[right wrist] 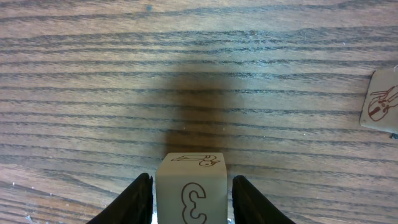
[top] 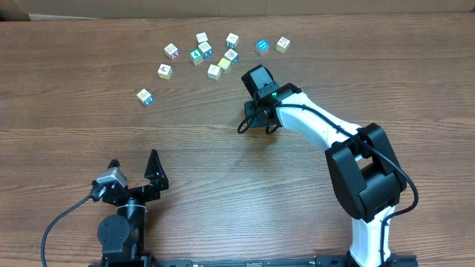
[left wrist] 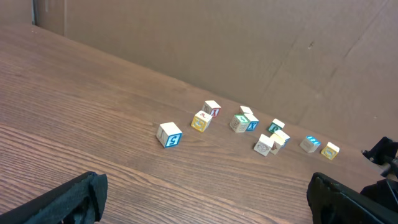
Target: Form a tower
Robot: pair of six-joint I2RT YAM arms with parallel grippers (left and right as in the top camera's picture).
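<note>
Pale wood, smooth and square-edged, fills the bottom of your right wrist view. It is a small pale wooden cube [right wrist: 189, 180] printed in thin brown line, with a "3" on the face toward the camera and a small drawing on its top. Your right claw [right wrist: 191, 205] is part open around it, with 1 black finger beside each side face. You cannot tell whether the cube touches the tabletop below. At the right edge of that view lies a second pale cube [right wrist: 380, 102] with a brown violin drawing, well apart from the first one.

The brown wood-grain tabletop [top: 89, 126] is matte, with long dark streaks running left to right. Toward its far edge the other little cubes lie in a loose scatter, and your right arm reaches to the near right side of it. Inside the scatter a plain yellow cube [top: 225, 64] sits touching a pale printed cube [top: 231, 55]. From above you cannot tell whether any cube stands on another. A cube with a bright blue top [top: 262, 47] lies toward the right end. A white cube with a blue letter face [top: 145, 96] lies alone at the left end.

Your left claw [top: 133, 165] is raised near the front edge. Its 2 black wedge-shaped fingers are spread wide and hold nothing.
</note>
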